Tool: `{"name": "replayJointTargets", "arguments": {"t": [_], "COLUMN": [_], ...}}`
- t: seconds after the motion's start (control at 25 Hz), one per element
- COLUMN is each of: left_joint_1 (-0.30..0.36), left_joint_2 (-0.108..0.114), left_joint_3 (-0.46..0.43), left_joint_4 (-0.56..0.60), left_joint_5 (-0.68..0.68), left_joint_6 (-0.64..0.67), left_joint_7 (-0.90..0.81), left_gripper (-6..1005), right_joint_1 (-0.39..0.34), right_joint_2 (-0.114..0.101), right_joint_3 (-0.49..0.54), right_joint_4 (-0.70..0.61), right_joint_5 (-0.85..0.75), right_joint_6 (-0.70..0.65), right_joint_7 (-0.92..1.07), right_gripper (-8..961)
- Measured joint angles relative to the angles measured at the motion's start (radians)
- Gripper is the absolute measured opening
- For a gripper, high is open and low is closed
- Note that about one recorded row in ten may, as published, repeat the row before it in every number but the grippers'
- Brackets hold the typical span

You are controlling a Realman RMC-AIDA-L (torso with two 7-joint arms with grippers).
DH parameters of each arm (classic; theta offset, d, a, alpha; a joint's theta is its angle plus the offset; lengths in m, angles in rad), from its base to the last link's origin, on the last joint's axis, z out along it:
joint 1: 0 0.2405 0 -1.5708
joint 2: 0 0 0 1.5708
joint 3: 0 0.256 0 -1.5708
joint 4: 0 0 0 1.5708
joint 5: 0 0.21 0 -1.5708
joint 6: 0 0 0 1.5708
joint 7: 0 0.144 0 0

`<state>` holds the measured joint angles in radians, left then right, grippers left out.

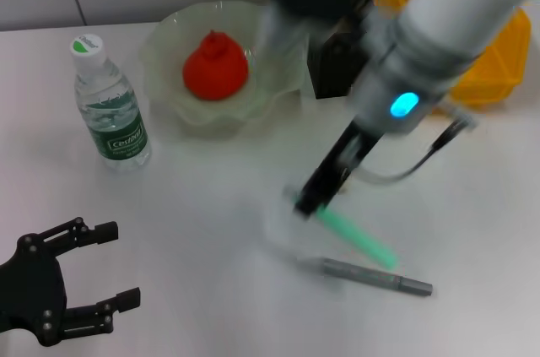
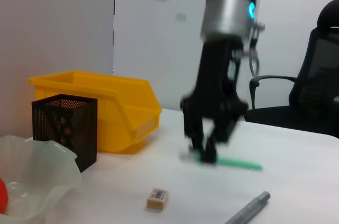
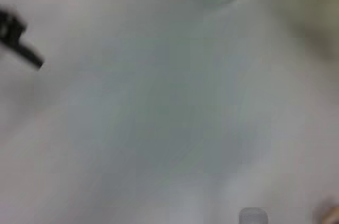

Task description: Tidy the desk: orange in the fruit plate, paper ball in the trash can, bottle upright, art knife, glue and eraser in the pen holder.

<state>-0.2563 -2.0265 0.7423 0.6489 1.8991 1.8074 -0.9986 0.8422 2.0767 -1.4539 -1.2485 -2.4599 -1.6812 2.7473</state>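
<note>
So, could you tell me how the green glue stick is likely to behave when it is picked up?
The glue stick looks rigid and slim, so probably light. Being round, it may roll if nudged. The right pincer is at one end, so it could pivot or droop.

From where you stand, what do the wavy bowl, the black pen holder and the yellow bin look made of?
The fruit plate looks like frosted, translucent plastic or glass: pale, milky, with a ruffled rim. The pen holder appears to be black metal mesh, since light shows through its fine grid. The yellow bin seems moulded glossy plastic, with smooth walls and a thick rolled lip.
</note>
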Motion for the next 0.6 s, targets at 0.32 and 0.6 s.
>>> {"name": "replayJointTargets", "arguments": {"t": [0.32, 0.6], "left_joint_1": [-0.007, -0.015], "left_joint_2": [-0.016, -0.029], "left_joint_3": [-0.007, -0.008], "left_joint_4": [0.0, 0.0], "left_joint_5": [0.0, -0.002], "left_joint_6": [-0.01, -0.025], "left_joint_7": [0.0, 0.0], "left_gripper": [861, 861], "right_joint_1": [-0.101, -0.158], "right_joint_2": [-0.016, -0.017], "right_joint_3": [0.383, 0.552], "right_joint_4": [-0.177, -0.177], "right_joint_5": [-0.003, 0.13], "right_joint_6": [-0.011, 0.149], "right_joint_7": [-0.246, -0.474], "right_gripper": [179, 196]}}
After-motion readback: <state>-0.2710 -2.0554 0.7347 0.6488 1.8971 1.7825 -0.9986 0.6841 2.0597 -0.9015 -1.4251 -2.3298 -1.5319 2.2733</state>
